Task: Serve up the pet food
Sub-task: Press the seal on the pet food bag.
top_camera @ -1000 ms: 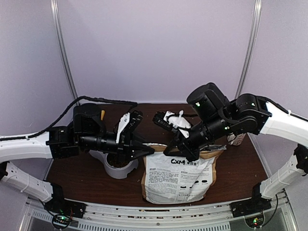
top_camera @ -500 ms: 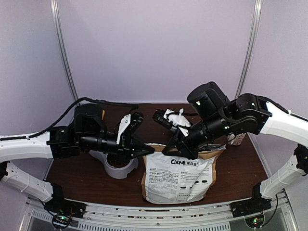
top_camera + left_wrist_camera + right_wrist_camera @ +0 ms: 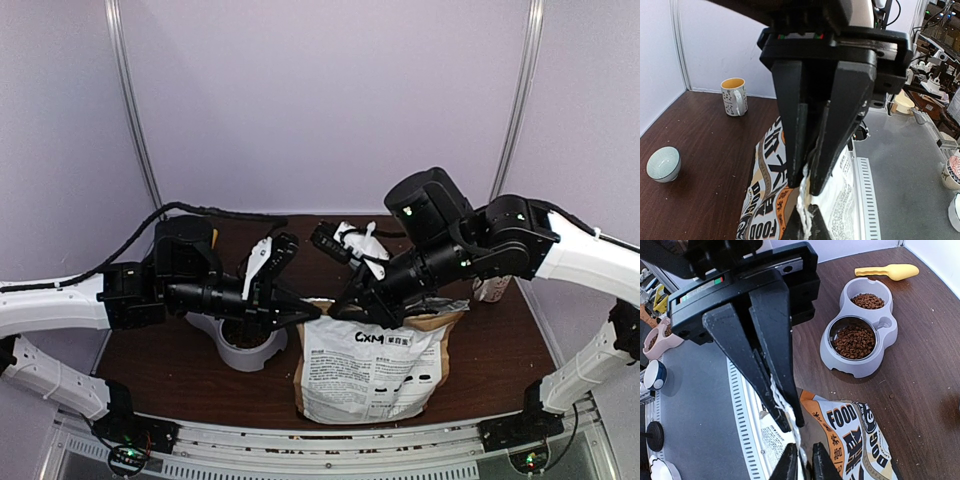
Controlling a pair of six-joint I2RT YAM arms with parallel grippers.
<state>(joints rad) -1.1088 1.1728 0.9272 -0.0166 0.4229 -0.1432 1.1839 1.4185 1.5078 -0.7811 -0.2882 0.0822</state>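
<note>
The pet food (image 3: 854, 340) is brown kibble lying in both cups of a grey double bowl (image 3: 860, 371), left of the bag in the top view. The printed bag (image 3: 370, 370) stands upright at the table's front. My left gripper (image 3: 807, 187) is shut on the white seam of its top edge, and from above it (image 3: 303, 313) reaches in from the left. My right gripper (image 3: 791, 427) pinches the same seam just beside it, coming from the right (image 3: 345, 308). The two grippers' tips nearly meet. Whatever is inside the bag is hidden.
A yellow scoop (image 3: 887, 272) lies behind the bowl. A patterned mug (image 3: 734, 96) and a small pale bowl (image 3: 663, 164) stand on the right part of the table. A white object (image 3: 360, 245) sits behind the bag. The table's front rail (image 3: 350, 435) runs just before the bag.
My left gripper has closed on the bag's top edge. The right gripper has slid a little leftward along the seam toward it.
</note>
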